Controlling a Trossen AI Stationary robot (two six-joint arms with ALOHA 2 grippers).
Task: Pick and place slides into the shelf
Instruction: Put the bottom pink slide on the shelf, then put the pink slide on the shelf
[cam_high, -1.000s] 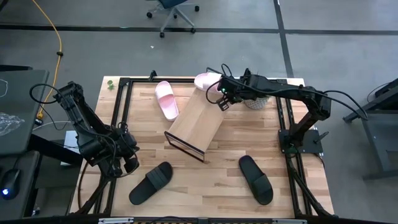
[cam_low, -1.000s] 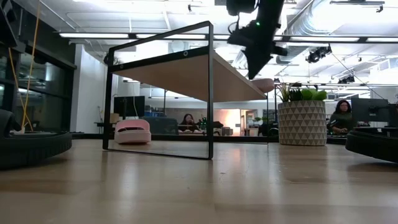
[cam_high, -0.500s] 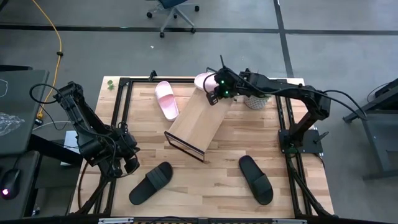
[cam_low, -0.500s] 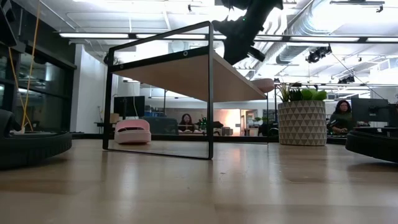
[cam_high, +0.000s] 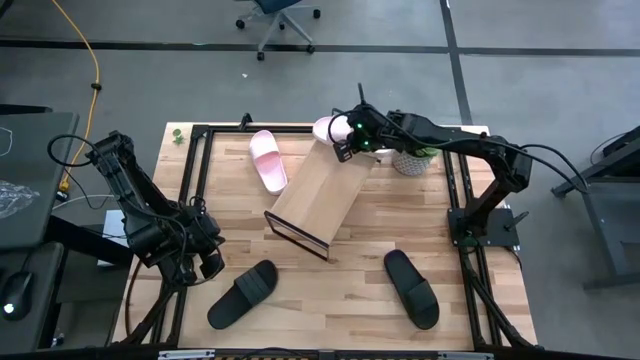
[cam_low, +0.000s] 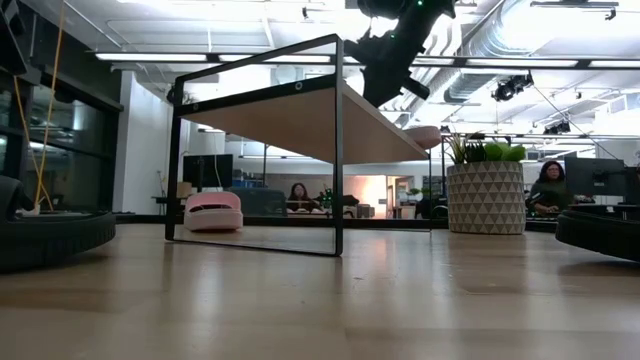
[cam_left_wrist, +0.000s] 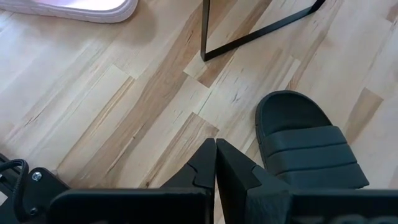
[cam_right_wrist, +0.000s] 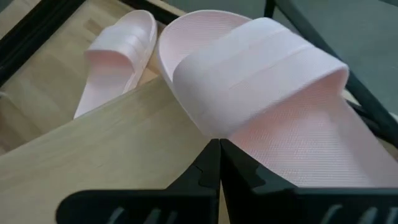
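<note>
One pale pink slide (cam_high: 328, 128) lies on the upper far end of the slanted shelf (cam_high: 315, 195), strap up, also seen in the right wrist view (cam_right_wrist: 261, 81). My right gripper (cam_high: 345, 146) is shut just beside it, above the board (cam_low: 385, 62). The second pink slide (cam_high: 268, 160) lies flat on the table left of the shelf. Two black slides (cam_high: 243, 293) (cam_high: 412, 288) lie on the near part of the table. My left gripper (cam_left_wrist: 216, 155) is shut and hovers at the table's left, beside one black slide (cam_left_wrist: 305, 149). My right gripper's shut fingertips (cam_right_wrist: 211, 152) stand right at the side of the pink slide, under the strap's edge (cam_right_wrist: 208, 127), coming slanted from the table's right and near side. I cannot tell whether they touch it. The slide rests on the shelf board.
A patterned planter (cam_high: 410, 160) stands on the table right of the shelf's upper end, under the right arm. A black frame (cam_high: 200, 135) edges the table. People sit in the room behind (cam_low: 300, 195).
My right gripper has moved from over the shelf's right edge toward the table's far left, up to the pink slide on the shelf's upper end, and has risen a little.
</note>
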